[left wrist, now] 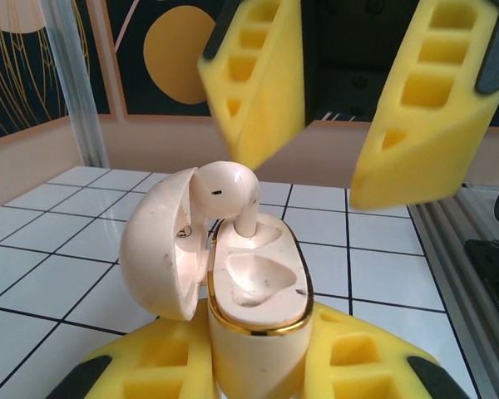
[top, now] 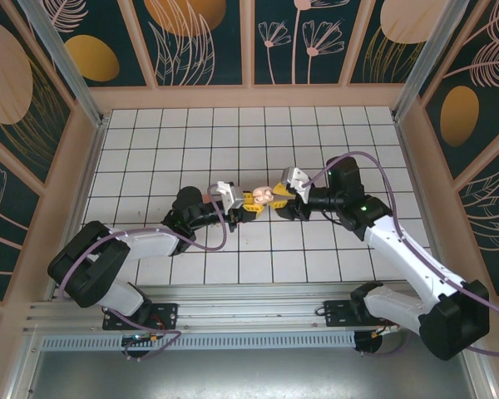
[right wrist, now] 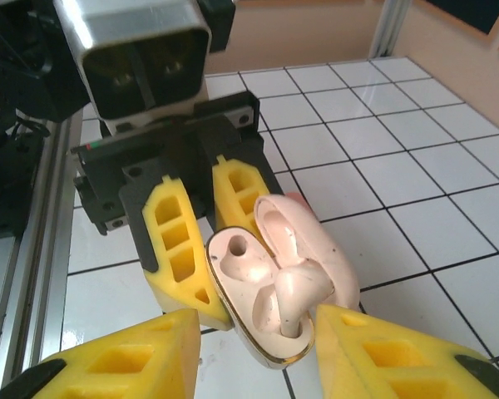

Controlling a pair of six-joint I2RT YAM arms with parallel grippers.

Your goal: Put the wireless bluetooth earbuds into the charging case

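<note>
Overhead, worktop: the white tiled worktop (top: 316, 133) is carrying both arms, which are meeting near its middle.
Overhead, left claw: the left claw (top: 251, 200) is reaching in from the left and clenching the cream, gold-rimmed, egg-shaped plastic charging case (top: 263, 195).
Overhead, right claw: the right claw (top: 280, 198) is facing it from the right, just beside the case.
Left wrist, left claw: the left claw (left wrist: 254, 370) is gripping the charging case (left wrist: 254, 332) by its lower body between yellow foam fingers (left wrist: 150, 370), holding it upright above the tiles.
Left wrist, lid: the lid (left wrist: 154, 245) is hanging open to the left.
Left wrist, earbud: the pale beige curved plastic earbud (left wrist: 226, 193) is sitting stem-down in the far socket, its head rising above the gold rim; the near socket (left wrist: 254, 278) is lying bare.
Left wrist, right claw: the right claw (left wrist: 316, 179) is hovering over the case, released, jaws standing well apart and pinching nothing.
Right wrist, right claw: the right claw (right wrist: 258, 320) is flanking the case's near end, one finger on each side.
Right wrist, earbud: the earbud (right wrist: 298, 291) is standing in the nearer socket, just beside the right-hand finger; whether they are touching, I cannot tell.
Right wrist, left claw: the left claw (right wrist: 212, 241) is clamping the charging case (right wrist: 241, 274) from the far side, its lid (right wrist: 316, 241) lying open to the right.
</note>
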